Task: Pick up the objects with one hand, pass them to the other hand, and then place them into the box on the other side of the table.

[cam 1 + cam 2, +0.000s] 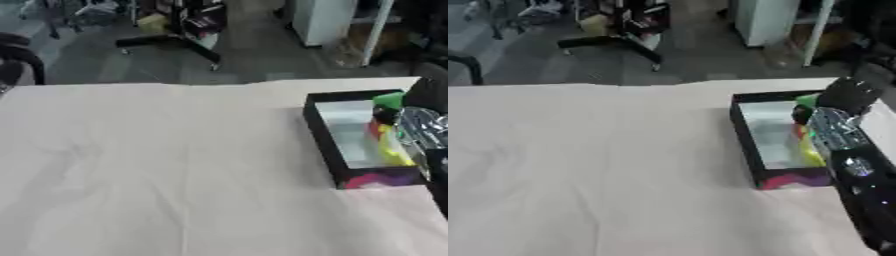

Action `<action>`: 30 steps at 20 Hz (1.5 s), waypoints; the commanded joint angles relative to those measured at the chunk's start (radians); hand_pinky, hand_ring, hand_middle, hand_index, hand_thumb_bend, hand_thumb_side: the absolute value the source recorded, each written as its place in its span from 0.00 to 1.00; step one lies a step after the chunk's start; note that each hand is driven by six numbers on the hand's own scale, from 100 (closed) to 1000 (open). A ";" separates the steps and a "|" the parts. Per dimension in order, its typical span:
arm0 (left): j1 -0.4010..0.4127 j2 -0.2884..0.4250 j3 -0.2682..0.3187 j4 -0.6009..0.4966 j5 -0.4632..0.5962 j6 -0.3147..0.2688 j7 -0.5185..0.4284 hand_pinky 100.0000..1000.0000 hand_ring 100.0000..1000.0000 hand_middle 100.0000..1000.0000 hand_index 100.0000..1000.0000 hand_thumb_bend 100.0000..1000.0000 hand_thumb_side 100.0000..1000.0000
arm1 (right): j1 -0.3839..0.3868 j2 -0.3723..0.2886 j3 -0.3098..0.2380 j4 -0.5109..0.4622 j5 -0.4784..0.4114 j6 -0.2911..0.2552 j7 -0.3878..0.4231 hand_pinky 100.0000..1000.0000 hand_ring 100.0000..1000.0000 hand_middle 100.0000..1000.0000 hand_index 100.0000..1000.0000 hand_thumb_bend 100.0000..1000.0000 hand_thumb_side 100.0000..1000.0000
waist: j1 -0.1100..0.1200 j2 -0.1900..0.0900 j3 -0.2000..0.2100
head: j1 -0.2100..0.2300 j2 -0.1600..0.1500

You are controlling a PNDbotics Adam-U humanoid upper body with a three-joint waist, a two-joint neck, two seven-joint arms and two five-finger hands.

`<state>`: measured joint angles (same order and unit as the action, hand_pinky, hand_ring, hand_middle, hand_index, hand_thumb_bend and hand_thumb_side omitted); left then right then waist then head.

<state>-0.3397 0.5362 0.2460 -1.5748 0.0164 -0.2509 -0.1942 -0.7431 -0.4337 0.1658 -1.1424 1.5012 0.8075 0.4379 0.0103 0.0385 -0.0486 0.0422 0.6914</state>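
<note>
Your right arm comes in from the right edge and reaches over the black box [745, 135] at the right side of the table [157, 175]. The right hand [846, 97] sits above the box's far right corner. The right eye view shows the dark rounded hand, the silver wrist and the black forearm running to the lower corner; the left eye view cuts most of this off at its edge. You cannot tell whether the fingers are apart or together. Inside the box, along its right wall, lie coloured objects: a green piece [388, 100] by the hand, then red and yellow shapes [391, 147]. The box's pale floor is bare on the left.
</note>
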 commanded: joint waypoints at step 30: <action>0.177 -0.271 0.210 -0.425 -0.102 0.163 0.399 0.73 0.62 0.61 0.69 0.33 0.60 | 0.431 0.008 -0.247 -0.858 0.360 0.092 -0.554 0.48 0.70 0.70 0.85 0.00 0.25 | -0.022 -0.007 0.001 | 0.083 -0.013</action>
<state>-0.1554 0.2531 0.4520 -1.9788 -0.0887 -0.0862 0.1961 -0.3039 -0.4115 -0.0689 -1.9791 1.8701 0.8994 -0.0979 -0.0126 0.0392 -0.0482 0.1264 0.6835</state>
